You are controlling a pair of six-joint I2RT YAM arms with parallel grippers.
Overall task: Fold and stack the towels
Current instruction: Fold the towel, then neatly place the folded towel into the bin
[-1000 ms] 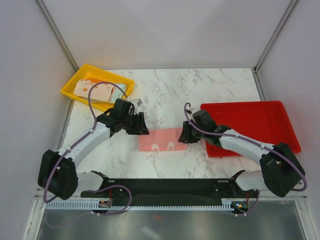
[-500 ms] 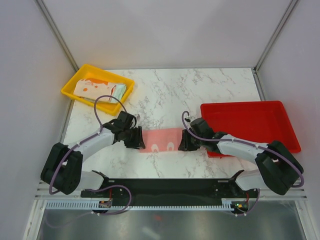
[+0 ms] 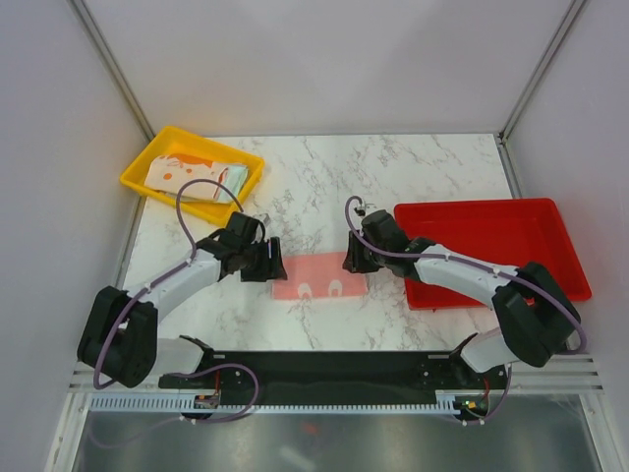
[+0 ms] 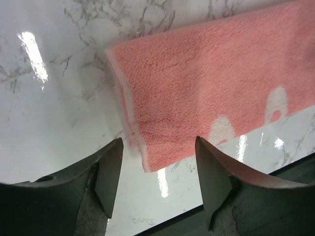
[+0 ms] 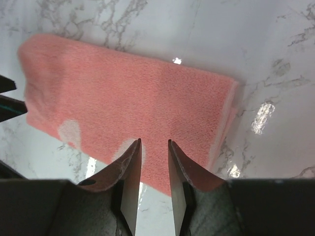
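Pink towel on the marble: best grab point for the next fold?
Probably the left short end of the pink towel, coming in low from the left. It lies flat as a long strip, and that end shows stacked layer edges the open left gripper could pinch together.

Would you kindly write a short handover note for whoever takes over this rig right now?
Left end effector: open at the left end of the pink towel, holding nothing.
Right end effector: jaws narrowly apart over the towel's right end, nothing pinched.
Done: pink towel folded into a strip, lying flat on the marble table between the arms.
Other towels: heaped in the yellow tray; the red tray holds none.
Left: finish folding the pink towel, fold the rest, stack them.
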